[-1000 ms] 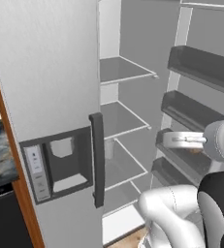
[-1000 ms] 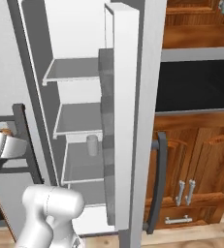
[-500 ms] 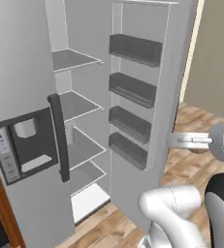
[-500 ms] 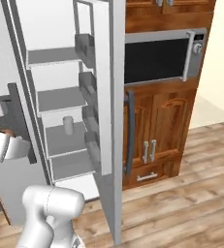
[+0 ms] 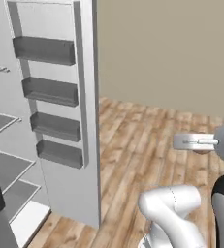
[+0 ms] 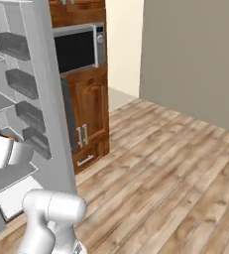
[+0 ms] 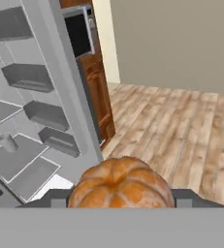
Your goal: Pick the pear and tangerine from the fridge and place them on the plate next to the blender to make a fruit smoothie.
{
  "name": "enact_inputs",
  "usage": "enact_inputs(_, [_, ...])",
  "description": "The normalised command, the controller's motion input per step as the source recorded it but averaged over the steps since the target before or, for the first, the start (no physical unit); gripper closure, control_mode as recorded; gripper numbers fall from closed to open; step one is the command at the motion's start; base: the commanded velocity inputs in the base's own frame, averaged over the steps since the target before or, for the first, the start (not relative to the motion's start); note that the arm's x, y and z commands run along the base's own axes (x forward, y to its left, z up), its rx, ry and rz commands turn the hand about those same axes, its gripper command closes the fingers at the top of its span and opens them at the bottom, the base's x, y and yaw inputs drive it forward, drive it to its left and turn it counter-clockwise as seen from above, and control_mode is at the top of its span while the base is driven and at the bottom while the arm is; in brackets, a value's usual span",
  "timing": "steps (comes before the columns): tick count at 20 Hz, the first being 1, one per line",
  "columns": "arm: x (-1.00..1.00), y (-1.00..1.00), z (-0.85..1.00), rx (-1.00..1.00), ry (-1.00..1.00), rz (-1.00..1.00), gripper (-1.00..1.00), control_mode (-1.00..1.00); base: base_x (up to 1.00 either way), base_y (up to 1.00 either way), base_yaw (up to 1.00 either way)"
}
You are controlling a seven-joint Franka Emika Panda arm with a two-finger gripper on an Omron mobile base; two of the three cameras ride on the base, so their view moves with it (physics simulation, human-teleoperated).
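Your gripper [image 7: 120, 206] holds the tangerine [image 7: 120, 182], clamped at 6 o'clock in the hand view | fridge [image 7: 60, 97] stands open at 9 o'clock, door shelves bare | wood floor [image 7: 181, 126] at 3 o'clock

Orange tangerine [image 7: 120, 184] — ribbed, fridge [image 7: 60, 106] door open
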Motion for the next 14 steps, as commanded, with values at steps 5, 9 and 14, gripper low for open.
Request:
enact_inputs(5, [0.0, 0.0, 0.0, 0.0, 0.0, 0.0, 1.0, 1.0, -0.1, -0.07, -0.79])
enact_inputs(9, [0.0, 0.0, 0.0, 0.0, 0.0, 0.0, 1.0, 1.0, 0.08, -0.07, -0.72])
enact_inputs(14, [0.0, 0.0, 0.0, 0.0, 0.0, 0.0, 1.0, 1.0, 0.37, -0.3, -0.6])
